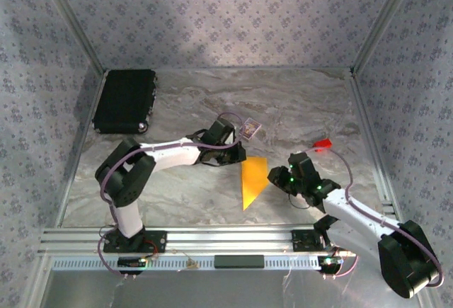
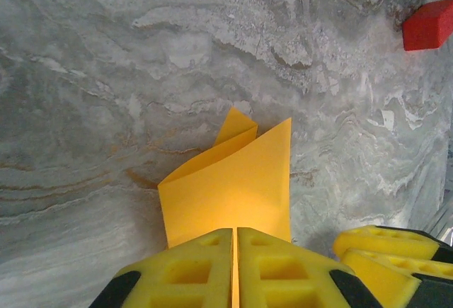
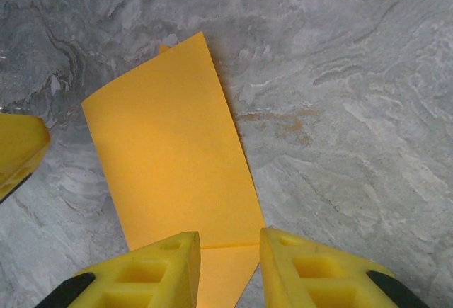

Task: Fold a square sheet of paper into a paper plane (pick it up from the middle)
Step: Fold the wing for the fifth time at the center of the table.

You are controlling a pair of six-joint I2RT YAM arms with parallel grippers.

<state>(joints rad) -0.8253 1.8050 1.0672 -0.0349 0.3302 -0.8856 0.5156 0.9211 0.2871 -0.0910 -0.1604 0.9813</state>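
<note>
The square sheet of paper [image 1: 253, 180] is orange-yellow and folded over into a narrower, pointed shape at the table's middle. My left gripper [image 1: 241, 158] is shut on its far edge. In the left wrist view the jaws [image 2: 235, 231] pinch the paper [image 2: 233, 180], whose folded layers stand up in front of them. My right gripper [image 1: 277, 178] is just right of the sheet and open. In the right wrist view its fingers [image 3: 228, 237] straddle the near corner of the paper [image 3: 177, 166], which lies flat with a crease line between them. No finished paper plane shape is in view.
A small purple-and-white patterned card [image 1: 249, 129] lies just beyond the left gripper. A tiny red block [image 1: 323, 144] sits at the right. A black case [image 1: 125, 100] rests at the back left. Patterned walls enclose the grey marble table [image 1: 184, 195].
</note>
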